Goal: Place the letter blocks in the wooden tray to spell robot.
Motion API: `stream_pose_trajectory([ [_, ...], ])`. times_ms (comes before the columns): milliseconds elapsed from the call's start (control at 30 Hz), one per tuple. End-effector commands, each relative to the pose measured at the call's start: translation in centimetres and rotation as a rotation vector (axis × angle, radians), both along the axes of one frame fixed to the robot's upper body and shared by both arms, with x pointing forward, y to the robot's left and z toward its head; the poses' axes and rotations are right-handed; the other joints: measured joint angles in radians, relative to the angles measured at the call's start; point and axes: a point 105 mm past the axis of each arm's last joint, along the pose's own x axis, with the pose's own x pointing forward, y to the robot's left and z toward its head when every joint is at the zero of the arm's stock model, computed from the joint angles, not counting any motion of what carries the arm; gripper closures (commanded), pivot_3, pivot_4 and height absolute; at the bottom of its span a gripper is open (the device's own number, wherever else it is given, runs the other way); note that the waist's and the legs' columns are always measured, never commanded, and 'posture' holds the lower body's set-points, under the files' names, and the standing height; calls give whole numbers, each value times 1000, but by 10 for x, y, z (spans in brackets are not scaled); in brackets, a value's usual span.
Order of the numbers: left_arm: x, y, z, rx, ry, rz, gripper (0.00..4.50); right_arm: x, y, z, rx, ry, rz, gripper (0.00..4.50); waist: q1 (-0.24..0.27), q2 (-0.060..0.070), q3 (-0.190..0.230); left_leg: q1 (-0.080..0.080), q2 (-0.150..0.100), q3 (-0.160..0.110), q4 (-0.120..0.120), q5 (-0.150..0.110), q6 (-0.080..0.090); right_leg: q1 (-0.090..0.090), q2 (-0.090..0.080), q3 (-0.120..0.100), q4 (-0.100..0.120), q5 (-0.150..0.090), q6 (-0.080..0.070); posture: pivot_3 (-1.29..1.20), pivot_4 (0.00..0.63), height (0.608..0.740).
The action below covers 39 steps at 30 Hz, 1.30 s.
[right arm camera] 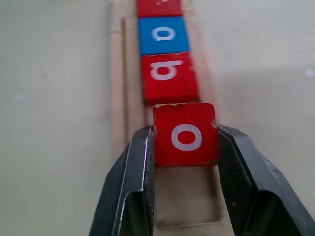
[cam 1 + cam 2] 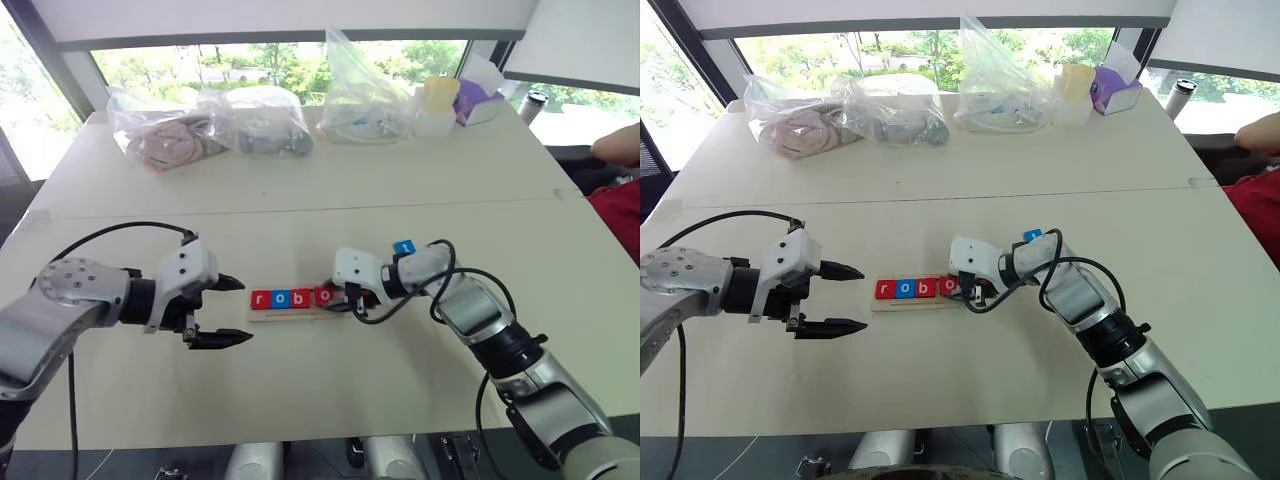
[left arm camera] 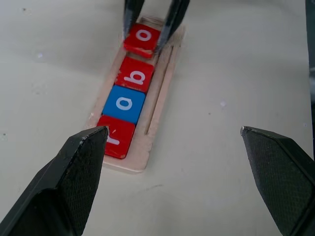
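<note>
The wooden tray (image 2: 285, 313) lies at the table's middle. In its groove sit a red r block (image 2: 261, 298), a blue o block (image 2: 281, 298) and a red b block (image 2: 301, 297) in a row. My right gripper (image 1: 185, 142) is shut on a second, red o block (image 1: 186, 133) at the fourth place, just apart from the b. The blue t block (image 2: 404, 246) lies on the table behind my right wrist. Left of the tray's r end my left gripper (image 2: 235, 310) stands open, holding nothing, its fingers (image 3: 81, 162) wide apart.
Several clear plastic bags (image 2: 210, 125) with contents line the far side of the table. A yellow-lidded container (image 2: 438, 105) and a purple tissue box (image 2: 480, 100) stand at the back right. A person's arm (image 2: 615, 145) shows at the right edge.
</note>
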Motion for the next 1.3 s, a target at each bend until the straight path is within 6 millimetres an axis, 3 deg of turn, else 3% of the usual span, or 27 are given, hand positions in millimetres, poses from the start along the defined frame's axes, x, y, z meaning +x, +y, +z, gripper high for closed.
stream_pose_trajectory([
  [33,0,-3,5,2,-34,-7,0,3,2,10,6,-42,18,3327,0,0,0,0,0,0,0,0,0,0,0,0,0,0,0,0,150,740],
  [900,4,-9,-3,-6,-46,-8,0,-8,16,11,28,-9,66,3327,-1,0,0,0,0,0,0,0,0,0,0,0,0,1,1,0,150,740],
  [1067,5,-8,-3,-3,-47,-5,0,-7,18,13,39,-8,62,851,-1,0,0,0,0,0,0,0,0,0,0,0,0,1,2,0,150,740],
  [1133,5,-8,-3,-1,-48,-4,0,-6,19,14,47,-13,59,59,-1,0,0,0,0,0,0,0,0,0,0,0,0,1,2,0,150,740],
  [1200,6,-8,-3,0,-49,-2,0,-5,20,18,60,-20,52,59,-1,0,0,0,0,0,0,0,0,0,0,0,0,1,1,0,150,740],
  [1300,6,-7,-3,0,-52,3,0,3,21,42,150,-42,12,59,-2,0,0,0,0,0,0,0,0,0,0,0,0,1,2,0,150,740],
])
